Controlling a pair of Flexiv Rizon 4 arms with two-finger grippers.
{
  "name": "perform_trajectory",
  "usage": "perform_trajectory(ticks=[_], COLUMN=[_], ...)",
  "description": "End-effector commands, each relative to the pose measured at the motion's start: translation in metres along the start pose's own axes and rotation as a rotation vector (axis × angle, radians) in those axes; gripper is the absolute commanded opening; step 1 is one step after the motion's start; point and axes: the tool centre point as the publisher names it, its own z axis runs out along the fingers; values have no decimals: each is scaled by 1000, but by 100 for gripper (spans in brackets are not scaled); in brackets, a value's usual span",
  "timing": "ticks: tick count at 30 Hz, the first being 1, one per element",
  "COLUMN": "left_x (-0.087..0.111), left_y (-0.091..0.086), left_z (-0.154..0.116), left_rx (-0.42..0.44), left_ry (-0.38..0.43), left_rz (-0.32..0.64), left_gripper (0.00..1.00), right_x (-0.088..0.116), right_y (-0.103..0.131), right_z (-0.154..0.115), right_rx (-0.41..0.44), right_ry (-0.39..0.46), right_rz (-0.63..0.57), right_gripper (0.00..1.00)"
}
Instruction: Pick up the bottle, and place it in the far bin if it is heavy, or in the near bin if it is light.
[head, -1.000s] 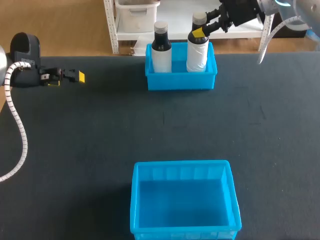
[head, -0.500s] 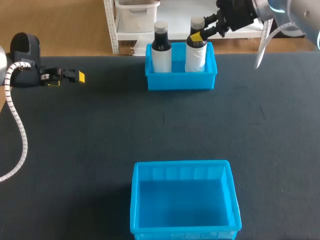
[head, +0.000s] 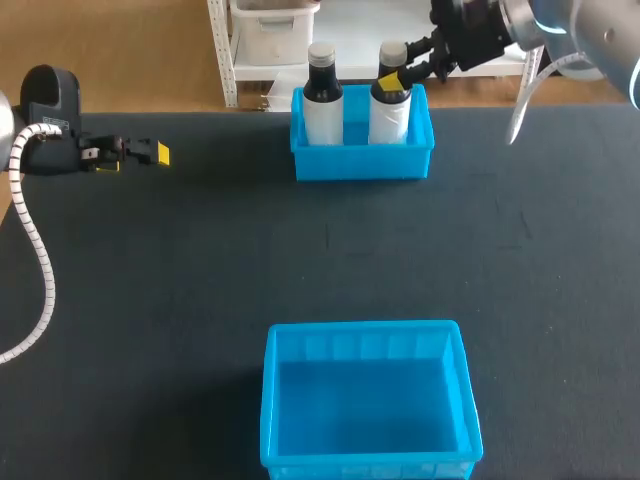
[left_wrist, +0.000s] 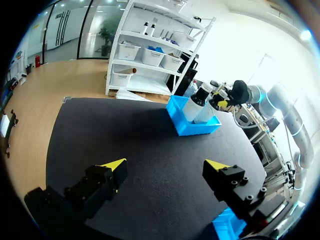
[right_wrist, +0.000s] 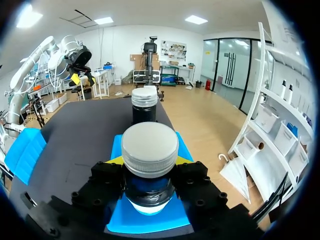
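A white bottle (head: 390, 108) with a dark neck and grey cap is upright in the right half of the far blue bin (head: 362, 160). My right gripper (head: 393, 78) is shut on its neck. In the right wrist view the grey cap (right_wrist: 150, 149) sits between the fingers, over the far bin (right_wrist: 119, 146). A second, similar bottle (head: 322, 100) stands in the bin's left half, ahead of the held one (right_wrist: 144, 104). The near bin (head: 370, 400) holds nothing. My left gripper (head: 140, 153) hovers open at the table's left edge, its fingers (left_wrist: 114, 166) wide apart over bare tabletop.
Dark tabletop (head: 200, 260) stretches between the two bins and over to the left arm. A white cable (head: 40, 270) hangs along the left arm at the table's left edge.
My right gripper has moved left and down with the bottle, bringing it lower into the far bin beside the other bottle. The left arm has stayed still.
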Motion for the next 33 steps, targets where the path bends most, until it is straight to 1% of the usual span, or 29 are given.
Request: perform_trajectory(ticks=[1, 5, 6, 7, 8, 9, 15, 20, 26, 33], left_x=[0, 0, 0, 0, 0, 0, 0, 0, 0, 0], left_y=[0, 0, 0, 0, 0, 0, 0, 0, 0, 0], left_z=[0, 0, 0, 0, 0, 0, 0, 0, 0, 0], left_rx=[0, 0, 0, 0, 0, 0, 0, 0, 0, 0], left_ry=[0, 0, 0, 0, 0, 0, 0, 0, 0, 0], left_rz=[0, 0, 0, 0, 0, 0, 0, 0, 0, 0], left_gripper=[100, 100, 100, 100, 100, 100, 100, 100, 100, 100], right_x=[-1, -1, -1, -1, -1, -1, -4, -3, 5, 10], right_y=[-10, -9, -9, -9, -9, -9, -9, -7, -2, 7], right_z=[1, 3, 3, 3, 3, 3, -1, -13, -38, -76], right_rx=[-124, -126, -126, -128, -130, -131, -126, -110, -63, 17], right_ry=[1, 5, 6, 9, 13, 15, 21, 29, 51, 78], right_rz=[2, 3, 4, 6, 8, 9, 20, 32, 64, 94], right_gripper=[0, 0, 9, 24, 44, 100, 100, 100, 100, 100])
